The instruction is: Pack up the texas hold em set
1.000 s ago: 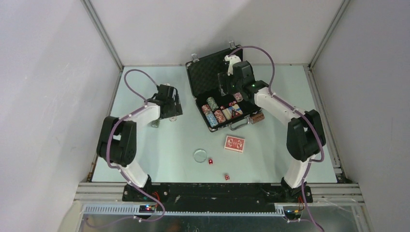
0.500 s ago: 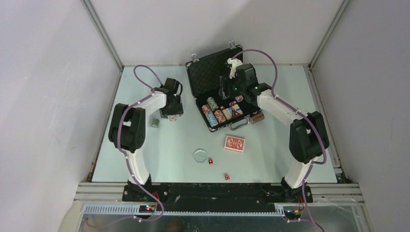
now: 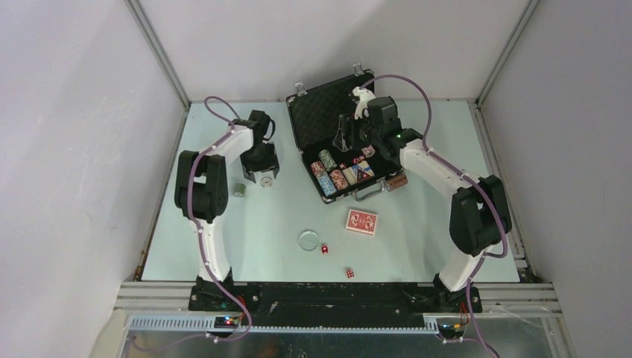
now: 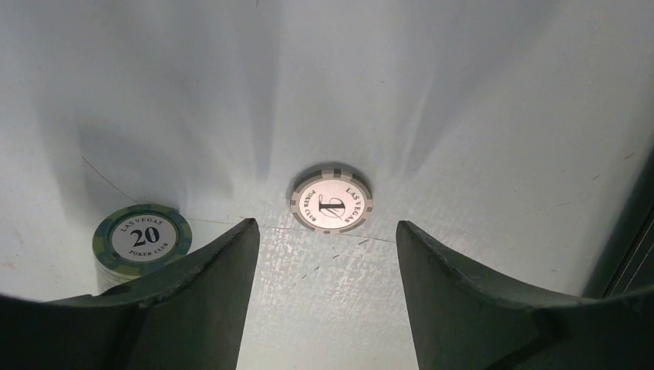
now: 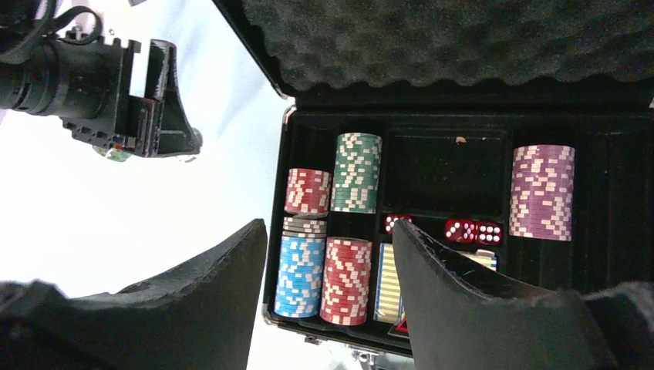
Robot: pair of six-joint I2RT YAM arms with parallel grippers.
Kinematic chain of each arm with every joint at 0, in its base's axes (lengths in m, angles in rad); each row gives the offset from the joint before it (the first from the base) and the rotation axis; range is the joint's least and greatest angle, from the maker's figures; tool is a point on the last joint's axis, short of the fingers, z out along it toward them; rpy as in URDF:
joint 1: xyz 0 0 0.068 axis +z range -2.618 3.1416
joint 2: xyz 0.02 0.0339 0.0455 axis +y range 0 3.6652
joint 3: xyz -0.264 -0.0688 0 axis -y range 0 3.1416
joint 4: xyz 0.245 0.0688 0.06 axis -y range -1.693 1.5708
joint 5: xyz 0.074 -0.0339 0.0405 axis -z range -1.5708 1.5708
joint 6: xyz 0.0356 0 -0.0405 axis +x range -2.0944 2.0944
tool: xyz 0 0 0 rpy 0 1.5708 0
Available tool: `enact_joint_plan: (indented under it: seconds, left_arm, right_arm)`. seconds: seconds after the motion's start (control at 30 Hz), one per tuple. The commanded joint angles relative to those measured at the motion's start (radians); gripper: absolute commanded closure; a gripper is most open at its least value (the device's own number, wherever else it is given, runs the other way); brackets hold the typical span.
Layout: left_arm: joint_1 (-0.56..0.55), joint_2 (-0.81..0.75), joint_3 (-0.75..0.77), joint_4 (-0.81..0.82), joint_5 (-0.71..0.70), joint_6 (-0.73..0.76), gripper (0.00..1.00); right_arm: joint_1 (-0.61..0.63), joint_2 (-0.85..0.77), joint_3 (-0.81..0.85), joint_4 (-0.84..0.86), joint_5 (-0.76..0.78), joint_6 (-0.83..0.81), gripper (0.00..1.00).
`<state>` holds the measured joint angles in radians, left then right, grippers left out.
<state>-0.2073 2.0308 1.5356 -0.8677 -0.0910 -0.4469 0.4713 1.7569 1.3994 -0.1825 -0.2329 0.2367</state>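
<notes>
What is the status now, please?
Left claw open, over white chip. Right claw open, over open case. Green chips beside, not touching.

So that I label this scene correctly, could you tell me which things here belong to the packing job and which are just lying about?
Belonging: case, chips in it, stack beside it, 20 chip, 1 chip, cards, disc, loose dice.
Just lying about: none visible; only the walls.

Bright, even light. Soft streaked shadows fan across the pale matte table (image 4: 463,92) beyond the left gripper (image 4: 325,239), whose dark fingers (image 4: 193,308) look soft. Left of the right gripper (image 5: 328,223), it glares white.
</notes>
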Motion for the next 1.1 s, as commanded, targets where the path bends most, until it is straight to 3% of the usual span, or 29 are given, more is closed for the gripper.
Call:
enact_joint_plan:
  seconds: [0.0,0.27,0.37,0.47,0.5,0.6,0.77,0.97,1.07]
  left_arm:
    - [0.024,0.031,0.048,-0.096,0.04,0.0,0.27]
    - [0.028,0.062,0.053,-0.069,0.027,-0.008,0.27]
    - [0.027,0.077,0.058,-0.055,0.031,-0.01,0.28]
    - [0.026,0.096,0.079,-0.056,0.027,-0.008,0.29]
    - [0.026,0.099,0.081,-0.057,0.029,-0.007,0.29]
    - [0.026,0.103,0.079,-0.044,0.032,-0.007,0.3]
    - [0.02,0.107,0.081,-0.032,0.037,-0.006,0.29]
    - [0.016,0.104,0.083,-0.027,0.037,-0.001,0.29]
    - [0.014,0.101,0.084,-0.028,0.038,0.002,0.29]
  right_arm:
    - [-0.016,-0.091,-0.029,0.063,-0.05,0.032,0.37]
    - [-0.008,-0.144,-0.069,0.083,-0.07,0.068,0.37]
    - [0.027,-0.159,-0.092,0.089,-0.011,0.086,0.34]
    - [0.106,-0.168,-0.134,0.096,0.246,0.104,0.24]
    - [0.126,-0.175,-0.146,0.1,0.374,0.104,0.08]
    - [0.205,-0.189,-0.217,0.143,0.548,0.118,0.01]
    - [0.157,-0.188,-0.343,0.318,0.334,0.191,0.0]
    - [0.207,-0.135,-0.412,0.516,0.373,0.179,0.0]
    - [0.226,-0.095,-0.454,0.64,0.291,0.205,0.01]
